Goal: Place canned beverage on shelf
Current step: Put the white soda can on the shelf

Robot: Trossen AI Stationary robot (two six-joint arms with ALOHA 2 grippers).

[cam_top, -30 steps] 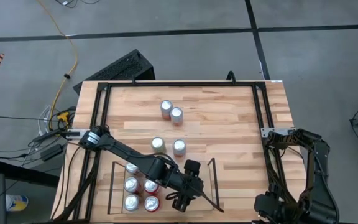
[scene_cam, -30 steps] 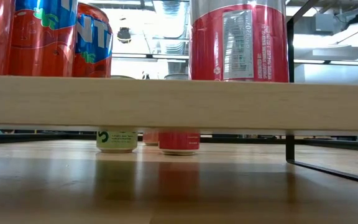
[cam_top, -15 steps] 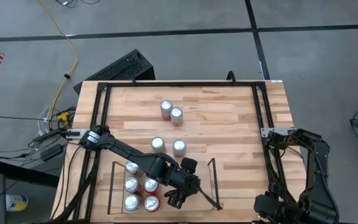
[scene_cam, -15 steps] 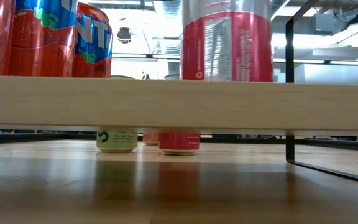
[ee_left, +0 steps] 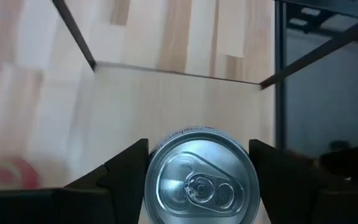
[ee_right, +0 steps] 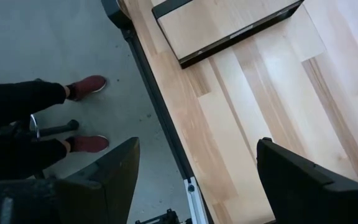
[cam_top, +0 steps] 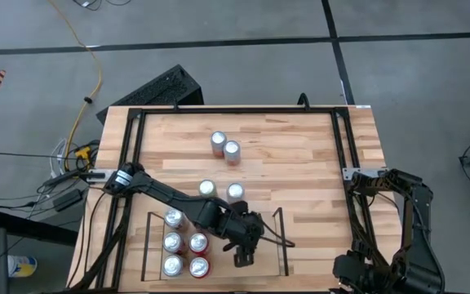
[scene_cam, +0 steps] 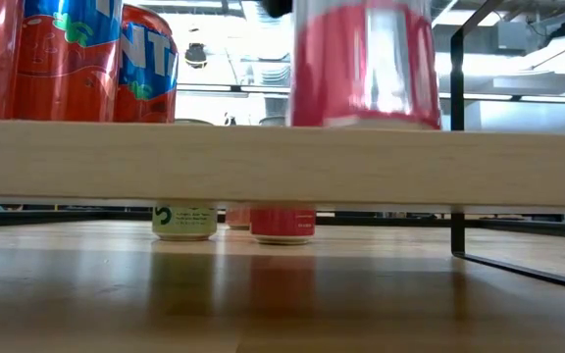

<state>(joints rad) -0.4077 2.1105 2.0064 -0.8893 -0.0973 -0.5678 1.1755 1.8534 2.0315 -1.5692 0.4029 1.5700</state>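
A red and silver can stands upright over the right part of the shelf, a low bay with black rails and a light plank floor. My left gripper is shut on the can. In the low view the can shows blurred above the plank's front edge, which hides its bottom. Several cans stand on the shelf's left part, orange ones among them. My right gripper waits open at the table's near right corner with nothing between its fingers. My left gripper pinches the can between its two fingers, one on each side of the wall just below the top rim. The fingers come from above, slanting down. The can stays upright. Whether its bottom rests on the shelf floor cannot be told.
Several loose cans stand on the table beyond the shelf, two at mid-table and two farther back. A black metal frame runs around the tabletop. A person's legs and red shoes show on the floor beside the table's near edge.
My left gripper has rolled about its own axis while staying over the shelf's right part. The can has turned with it about its upright axis and shifted a little toward the table's left, staying upright.
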